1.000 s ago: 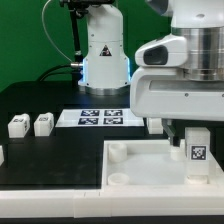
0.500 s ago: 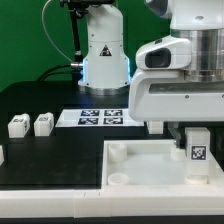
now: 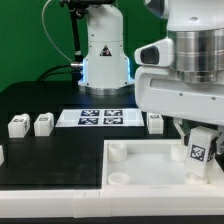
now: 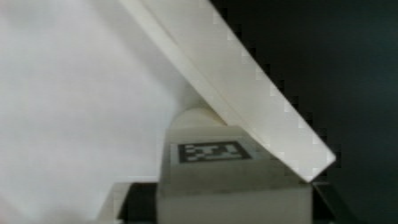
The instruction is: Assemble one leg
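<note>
Leg tilted in the gripper over the tray's corner

The leg is near the desk's camera-side edge, toward the corner at the exterior view's right, over the white tray. Its long axis is near vertical, the top leaning a little to the exterior view's right, and the marker tag faces the camera. Whether its foot touches the tray cannot be told. The gripper reaches down from above with its jaws narrow, clamped on the leg's upper part. In the wrist view the leg sits beside the tray's slanting edge.
</note>
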`<state>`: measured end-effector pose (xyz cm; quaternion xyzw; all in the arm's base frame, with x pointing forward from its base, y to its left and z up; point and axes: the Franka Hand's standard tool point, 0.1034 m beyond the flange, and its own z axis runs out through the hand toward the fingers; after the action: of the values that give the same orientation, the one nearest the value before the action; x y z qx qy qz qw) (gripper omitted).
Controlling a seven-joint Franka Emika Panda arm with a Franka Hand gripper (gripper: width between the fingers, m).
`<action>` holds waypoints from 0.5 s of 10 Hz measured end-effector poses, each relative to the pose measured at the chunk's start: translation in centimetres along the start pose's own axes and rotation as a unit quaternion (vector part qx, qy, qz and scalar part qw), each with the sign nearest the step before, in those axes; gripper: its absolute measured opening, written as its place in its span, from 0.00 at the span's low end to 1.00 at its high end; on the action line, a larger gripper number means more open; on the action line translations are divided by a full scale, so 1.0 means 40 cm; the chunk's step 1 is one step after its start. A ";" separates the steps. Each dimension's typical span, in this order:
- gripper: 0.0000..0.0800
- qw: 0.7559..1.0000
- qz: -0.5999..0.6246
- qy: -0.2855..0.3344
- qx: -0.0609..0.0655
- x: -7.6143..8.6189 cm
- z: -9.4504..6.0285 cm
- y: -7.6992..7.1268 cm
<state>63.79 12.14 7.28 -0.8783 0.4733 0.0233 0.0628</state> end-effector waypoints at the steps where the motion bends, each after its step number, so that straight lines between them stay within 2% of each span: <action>1: 0.37 0.997 0.081 -0.006 0.005 0.001 0.001 -0.002; 3: 0.37 0.976 0.216 -0.020 0.013 -0.003 0.002 -0.006; 5: 0.37 0.936 0.350 -0.016 0.027 -0.007 0.003 -0.014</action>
<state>64.09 12.69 7.23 -0.6547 0.7501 0.0445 0.0821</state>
